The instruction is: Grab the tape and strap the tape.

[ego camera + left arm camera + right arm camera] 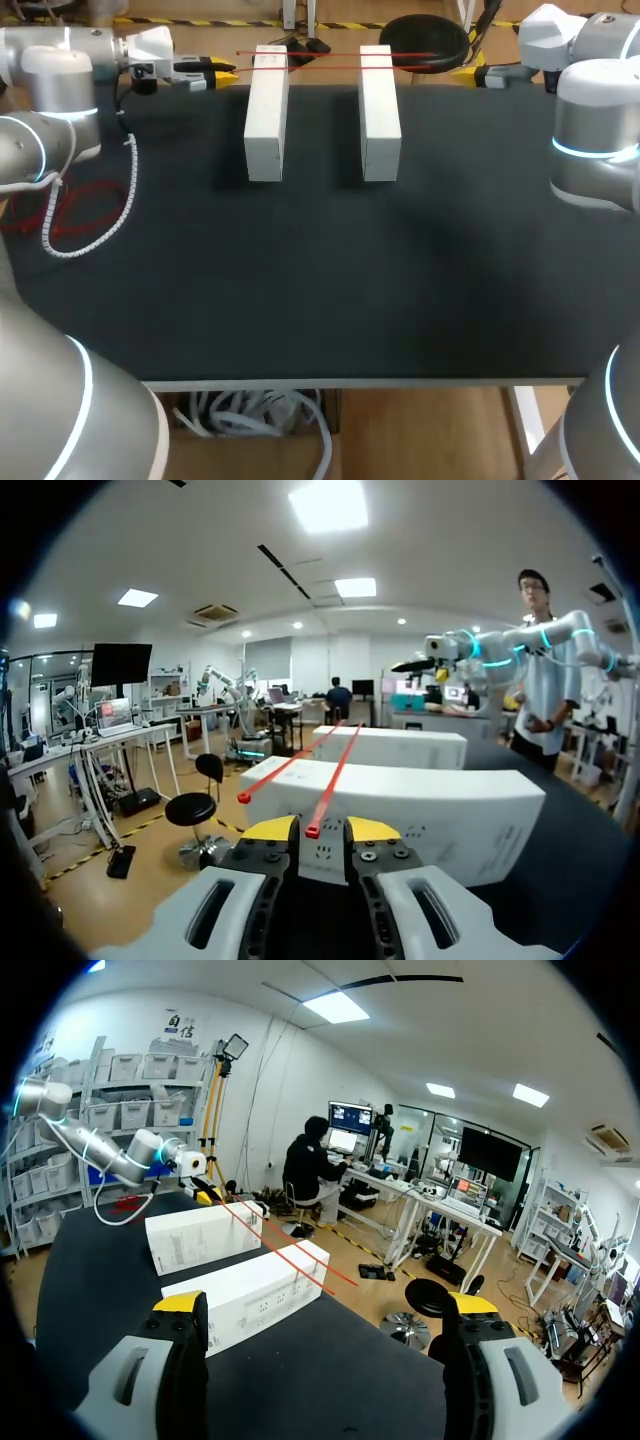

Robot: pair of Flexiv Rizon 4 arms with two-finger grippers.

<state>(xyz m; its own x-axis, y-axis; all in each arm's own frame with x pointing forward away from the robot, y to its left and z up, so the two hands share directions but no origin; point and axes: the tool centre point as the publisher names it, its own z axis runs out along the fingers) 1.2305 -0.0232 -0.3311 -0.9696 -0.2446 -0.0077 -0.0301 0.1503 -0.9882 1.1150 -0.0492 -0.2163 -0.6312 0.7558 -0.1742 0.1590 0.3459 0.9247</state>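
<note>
Closest thing in the wrist shot is the left gripper point(322, 830), sitting right at the end of one red tape point(335, 778) strand, and honestly I can't tell if it's actually got hold of it or the end just lies there. There are two strands, both running roughly side by side across the tops of two white boxes at their far ends. The second strand's end hangs free just beside the gripper, off to the room side. The two boxes, left one point(265, 115) and right one point(380, 115), lie lengthwise and parallel on the black table point(320, 270), a gap between them. Two arms: the left comes in from the left with its wrist level along the far edge, pointing at the boxes. The right mirrors it from the other side, and the right gripper point(326, 1305) is spread wide with nothing in it, a little short of the right box. One white coiled cable point(100, 230) droops off the left arm.
</note>
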